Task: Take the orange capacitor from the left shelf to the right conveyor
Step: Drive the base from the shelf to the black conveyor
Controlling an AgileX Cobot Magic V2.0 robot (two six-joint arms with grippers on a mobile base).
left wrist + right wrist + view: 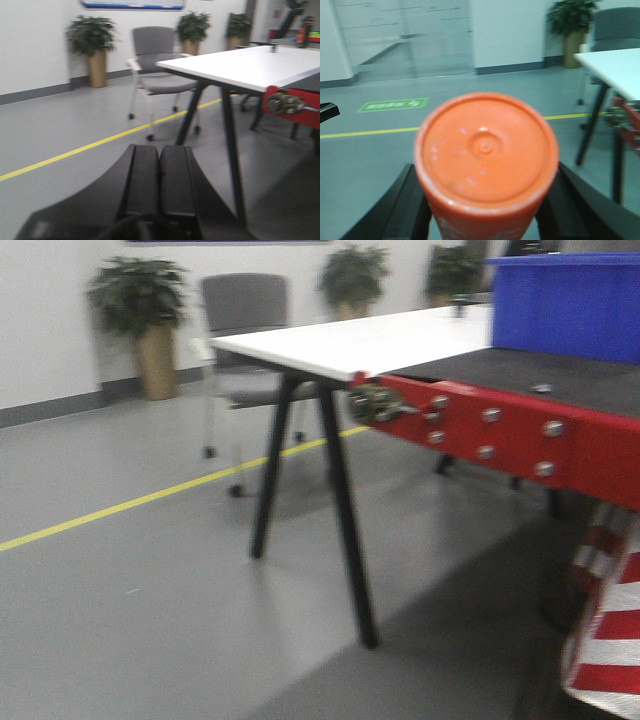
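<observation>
Orange plastic is seen end-on in the right wrist view: the orange capacitor (486,150) is shown with its round cap towards the camera. It is clamped between the right fingers (412,207), which are pressed against its sides at 9 and 3 o'clock, and it is held above grey floor. White print low on its side is too blurred to be read. The left fingers (142,180) are shut together with nothing held between them. In the front view the right conveyor (500,370) is found at 3 o'clock, its dark belt edged by a red side plate (500,435). A blue bin (565,300) is seen on it at 1 o'clock, and a white tabletop (370,340) is placed just beside it.
</observation>
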